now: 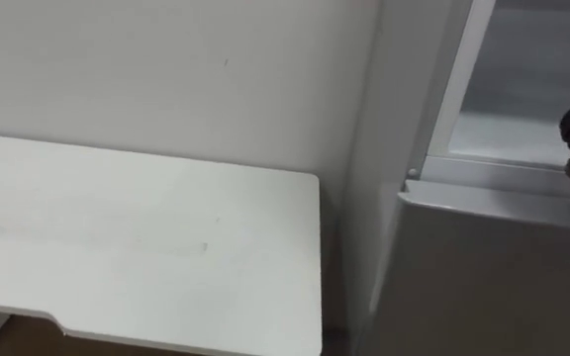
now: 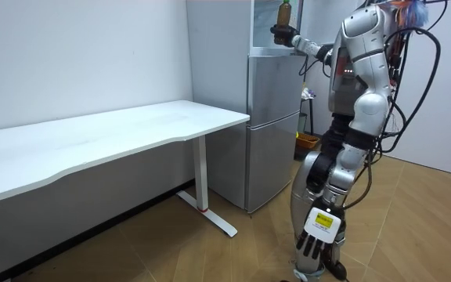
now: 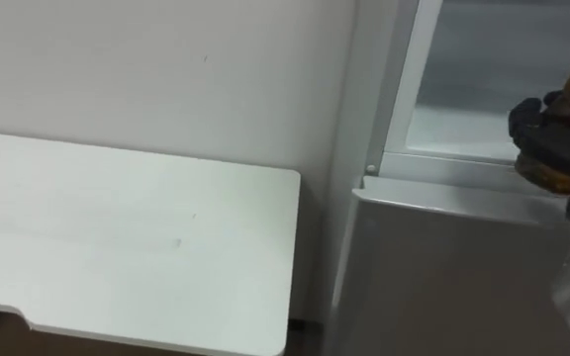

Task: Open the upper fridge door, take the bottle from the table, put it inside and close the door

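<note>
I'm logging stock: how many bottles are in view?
1: the bottle is held in the right hand, raised at the upper fridge. Others could be hidden inside it.

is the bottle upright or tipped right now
Upright: in the room view the bottle stands straight, neck up, the right hand curled round its lower part, level with the upper fridge.

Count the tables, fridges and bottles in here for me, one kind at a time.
Tables: 1, the white table.
Fridges: 1, the grey fridge.
Bottles: 1, the brown bottle, gripped in the right hand up at the fridge's top part; the left hand hangs open.
Total: 3
</note>
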Motion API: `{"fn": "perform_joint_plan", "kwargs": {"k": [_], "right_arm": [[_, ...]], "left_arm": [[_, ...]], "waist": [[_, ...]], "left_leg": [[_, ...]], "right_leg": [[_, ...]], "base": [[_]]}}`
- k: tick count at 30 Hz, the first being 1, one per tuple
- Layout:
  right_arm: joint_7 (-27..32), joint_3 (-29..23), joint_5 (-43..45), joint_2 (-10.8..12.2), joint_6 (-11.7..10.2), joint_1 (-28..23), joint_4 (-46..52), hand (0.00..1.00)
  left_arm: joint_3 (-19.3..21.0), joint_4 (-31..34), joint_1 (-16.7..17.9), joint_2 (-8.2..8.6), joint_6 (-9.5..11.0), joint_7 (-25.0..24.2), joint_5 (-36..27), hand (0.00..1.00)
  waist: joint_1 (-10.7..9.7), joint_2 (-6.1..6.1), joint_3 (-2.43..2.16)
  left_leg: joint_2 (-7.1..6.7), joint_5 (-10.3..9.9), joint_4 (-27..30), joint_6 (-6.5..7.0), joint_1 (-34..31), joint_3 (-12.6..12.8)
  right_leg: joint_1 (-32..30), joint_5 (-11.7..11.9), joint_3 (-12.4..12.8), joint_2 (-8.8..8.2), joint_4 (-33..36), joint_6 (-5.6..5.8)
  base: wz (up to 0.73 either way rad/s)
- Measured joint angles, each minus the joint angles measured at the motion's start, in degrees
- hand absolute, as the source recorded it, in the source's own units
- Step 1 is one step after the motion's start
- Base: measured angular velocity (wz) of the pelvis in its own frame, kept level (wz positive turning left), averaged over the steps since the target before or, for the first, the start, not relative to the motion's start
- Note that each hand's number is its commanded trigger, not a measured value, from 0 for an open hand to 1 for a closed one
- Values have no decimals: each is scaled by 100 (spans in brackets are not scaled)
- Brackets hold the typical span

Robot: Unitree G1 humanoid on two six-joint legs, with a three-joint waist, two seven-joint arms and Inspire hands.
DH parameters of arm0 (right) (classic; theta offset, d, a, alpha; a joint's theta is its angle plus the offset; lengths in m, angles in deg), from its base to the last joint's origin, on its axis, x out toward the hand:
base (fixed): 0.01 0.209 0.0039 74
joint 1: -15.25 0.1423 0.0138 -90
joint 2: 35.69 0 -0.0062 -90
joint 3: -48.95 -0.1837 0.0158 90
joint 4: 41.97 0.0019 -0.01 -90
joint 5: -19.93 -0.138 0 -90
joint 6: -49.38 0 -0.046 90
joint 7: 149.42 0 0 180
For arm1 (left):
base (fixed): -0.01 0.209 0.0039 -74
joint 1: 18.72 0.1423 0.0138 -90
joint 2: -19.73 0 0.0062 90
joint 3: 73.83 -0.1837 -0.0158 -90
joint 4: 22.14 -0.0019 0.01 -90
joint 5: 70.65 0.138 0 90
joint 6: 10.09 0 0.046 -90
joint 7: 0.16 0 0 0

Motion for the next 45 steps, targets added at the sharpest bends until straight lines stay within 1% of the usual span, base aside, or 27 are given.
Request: {"fn": "perform_joint_plan", "kwargs": {"k": [1, 2, 3, 5, 7, 9, 12, 14, 16, 17, 18, 20, 25, 29, 32, 37, 41, 45], "right_arm": [[-3, 49, 1, -28, 0, 92, -126, 100], [0, 73, 0, -38, 0, 136, -195, 100], [12, 195, 5, -104, -1, 257, -388, 100], [17, 359, 15, -176, 1, 533, -819, 100], [159, 631, 15, -244, 2, 720, -1156, 100], [321, 738, 140, -260, -2, 776, -1142, 100], [453, 922, 144, -405, -21, 845, -1152, 100], [565, 976, 119, -408, -21, 922, -1157, 100], [734, 1154, 139, -440, -20, 1098, -1299, 100], [765, 1185, 139, -442, -19, 1142, -1338, 100], [820, 1236, 131, -442, -18, 1214, -1393, 100], [867, 1350, 131, -447, -12, 1324, -1538, 100], [885, 1354, 69, -487, -10, 1354, -1634, 100], [886, 1369, -51, -532, -9, 1354, -1653, 100], [901, 1518, -65, -622, -9, 1354, -1672, 100], [932, 1579, -256, -647, -9, 1486, -1794, 100], [947, 1594, -274, -647, -9, 1570, -1948, 100], [1196, 1647, -350, -647, -9, 1604, -1980, 100]], "left_arm": [[-1, 50, 1, -12, -8, 7, 5, 0], [-3, 68, -1, -18, -13, 12, 4, 0], [-2, 127, -5, -27, -30, 22, 4, 0], [-6, 152, -80, -59, -53, 23, -1, 0], [-42, 159, -179, -186, -77, 17, -34, 0], [-122, 170, -177, -278, -88, 33, -33, 0], [-236, 147, -290, -382, -89, 126, -31, 0], [-246, 148, -300, -404, -75, 155, -28, 0], [-245, 140, -304, -430, -87, 221, -9, 0], [-246, 134, -304, -431, -90, 228, -10, 0], [-243, 129, -303, -438, -90, 226, -10, 0], [-241, 120, -303, -452, -95, 217, -10, 0], [-241, 118, -304, -453, -94, 206, -16, 0], [-241, 119, -304, -454, -93, 174, -32, 0], [-246, 120, -306, -454, -91, 191, -31, 0], [-451, 123, -305, -536, -93, 220, -120, 0], [-467, 143, -304, -585, -103, 229, -117, 0], [-464, 152, -296, -648, -83, 247, -122, 0]], "waist": [[4, -21, -1], [10, -33, -13], [26, -61, -21], [83, -106, -14], [134, -169, -18], [116, -206, -30], [108, -246, -15], [110, -246, -9], [117, -253, -5], [122, -254, -6], [124, -264, 5], [139, -267, 6], [167, -257, 13], [189, -257, 14], [230, -256, 20], [273, -221, 73], [299, -222, 72], [382, -223, 65]], "left_leg": [[-1, 5, 37, 1, -79, -32], [-1, 4, 63, 2, -125, -44], [0, 5, 99, 3, -223, -79], [15, 18, 148, 8, -375, -91], [12, 42, 188, 3, -555, -193], [11, 59, 203, 1, -666, -226], [12, 93, 233, 9, -840, -235], [27, 98, 279, 14, -948, -228], [54, 109, 291, 18, -1058, -217], [62, 115, 299, 17, -1088, -213], [75, 137, 303, 15, -1121, -212], [95, 155, 308, 1, -1140, -217], [107, 213, 299, -31, -1168, -316], [101, 224, 305, -30, -1179, -333], [102, 225, 306, -30, -1179, -331], [111, 225, 344, -30, -1200, -327], [117, 231, 359, -28, -1207, -327], [118, 286, 351, -33, -1206, -327]], "right_leg": [[-47, 6, -35, -1, 3, -9], [-82, 7, -51, -4, 11, -11], [-148, 13, -94, -7, 19, -21], [-295, 25, -108, -7, 69, -41], [-411, 37, -185, 0, 71, -61], [-506, 41, -217, 0, 85, -67], [-658, 76, -224, 0, 84, -116], [-745, 110, -220, 9, 84, -132], [-849, 160, -210, 28, 81, -153], [-875, 174, -208, 34, 81, -156], [-903, 199, -208, 46, 74, -171], [-919, 214, -207, 65, 74, -189], [-909, 218, -278, 92, 72, -204], [-909, 215, -283, 92, 67, -208], [-909, 215, -284, 91, 66, -209], [-904, 213, -272, 103, 48, -222], [-910, 214, -271, 109, 48, -225], [-921, 250, -269, 120, -6, -251]], "base": [[13], [15], [9], [7], [17], [10], [0], [-2], [-5], [-6], [0], [0], [8], [2], [0], [0], [0], [0]]}}
